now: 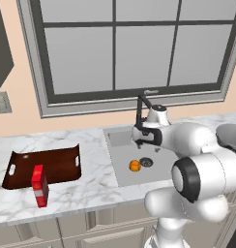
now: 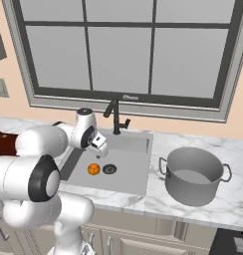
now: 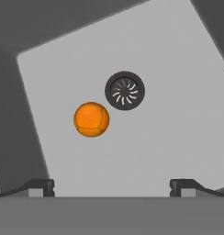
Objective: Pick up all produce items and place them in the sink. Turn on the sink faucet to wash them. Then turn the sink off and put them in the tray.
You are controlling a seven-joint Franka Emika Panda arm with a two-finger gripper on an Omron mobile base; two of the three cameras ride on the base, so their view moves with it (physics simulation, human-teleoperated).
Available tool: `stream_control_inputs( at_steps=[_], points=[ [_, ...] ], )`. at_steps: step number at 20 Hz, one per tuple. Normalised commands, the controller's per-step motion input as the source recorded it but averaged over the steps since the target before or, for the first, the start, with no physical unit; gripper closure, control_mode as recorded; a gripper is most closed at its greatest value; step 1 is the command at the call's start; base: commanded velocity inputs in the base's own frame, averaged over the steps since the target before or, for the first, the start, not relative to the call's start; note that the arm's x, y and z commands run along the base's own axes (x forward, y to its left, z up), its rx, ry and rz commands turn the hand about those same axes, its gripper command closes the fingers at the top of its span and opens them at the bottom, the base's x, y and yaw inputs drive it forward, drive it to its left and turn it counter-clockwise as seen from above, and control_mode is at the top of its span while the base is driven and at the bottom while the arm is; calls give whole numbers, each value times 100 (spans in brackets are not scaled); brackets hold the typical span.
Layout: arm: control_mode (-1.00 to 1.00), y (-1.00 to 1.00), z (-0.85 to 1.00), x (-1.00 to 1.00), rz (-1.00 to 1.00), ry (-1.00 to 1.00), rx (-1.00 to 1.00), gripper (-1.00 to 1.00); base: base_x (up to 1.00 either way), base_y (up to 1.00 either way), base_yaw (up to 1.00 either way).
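A small orange fruit [image 1: 135, 165] [image 2: 93, 169] [image 3: 91, 119] lies on the floor of the grey sink [image 1: 121, 170] [image 2: 133, 172] [image 3: 173, 128], just beside the round dark drain [image 3: 125, 90]. My gripper [image 1: 140, 144] [image 2: 101, 146] [image 3: 112, 187] hangs above the basin, looking down into it, open and holding nothing. The thin black faucet [image 1: 140, 109] [image 2: 115, 117] stands at the sink's back edge, close behind my hand. To the left of the sink, the dark reddish-brown tray [image 1: 23, 162] [image 2: 1, 142] rests on the marble counter.
A red box with a white label [image 1: 40, 185] stands upright at the tray's front edge. A large grey pot [image 2: 193, 174] [image 1: 231, 133] sits on the counter right of the sink. The window sill runs behind the faucet.
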Motion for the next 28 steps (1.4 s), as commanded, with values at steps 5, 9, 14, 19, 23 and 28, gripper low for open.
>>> stream_control_inputs(
  at_steps=[5,9,14,19,23,28],
  points=[
    [-100,0,-22,19,-7,8,0,-100,0,0,0],
    [-100,1,-20,14,-8,1,0,-100,0,0,0],
    [-100,8,-24,14,-8,0,0,-100,0,0,0],
    [-100,11,-28,7,-5,0,0,-100,0,0,0],
    [-100,11,-20,6,-2,-3,0,-100,0,0,0],
    [-100,8,-19,7,0,-4,0,-100,0,0,0]
  ],
)
